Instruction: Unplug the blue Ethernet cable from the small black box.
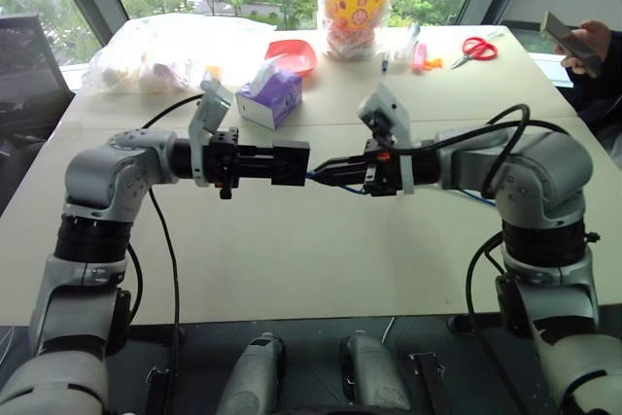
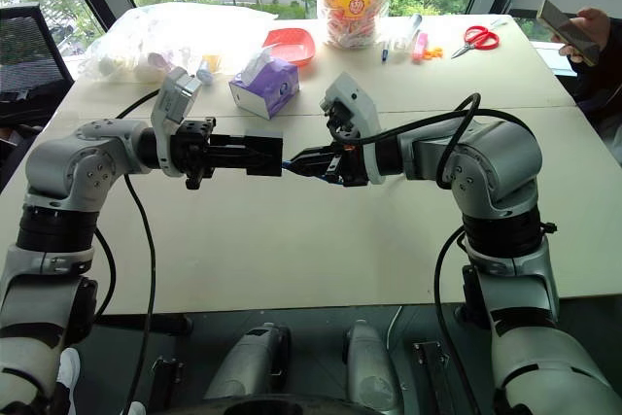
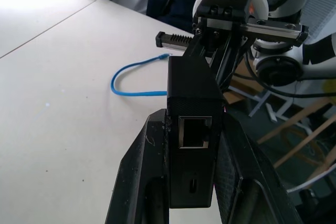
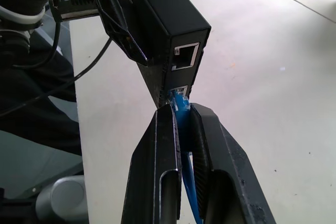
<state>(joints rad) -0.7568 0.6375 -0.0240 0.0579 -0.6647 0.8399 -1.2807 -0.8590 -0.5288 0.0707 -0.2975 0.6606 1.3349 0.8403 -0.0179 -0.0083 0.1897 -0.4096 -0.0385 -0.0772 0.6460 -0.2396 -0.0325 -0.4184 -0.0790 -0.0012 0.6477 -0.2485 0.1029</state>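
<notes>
Table (image 1: pixel 292 269), pale and wide, carries everything here, and the places below are given from the small black box (image 1: pixel 290 163), which hangs in the air above the table's middle. The left gripper (image 1: pixel 282 164) reaches in level from the box's left side and has its two fingers clamped against the box's flanks. The right gripper (image 1: pixel 328 174) comes from the box's other side, its fingers pinched narrow on the plug end of the blue cable (image 4: pixel 180 103), right at the box's lower port; the plug sits at that port, and the port above it is open. From the plug the cable runs back between the right fingers, and a loop of it hangs above the table beyond the box in the left wrist view. Behind the box stands a purple tissue box (image 1: pixel 271 96), farther back a red bowl (image 1: pixel 293 54), and far off toward the right corner red scissors (image 1: pixel 475 48).
</notes>
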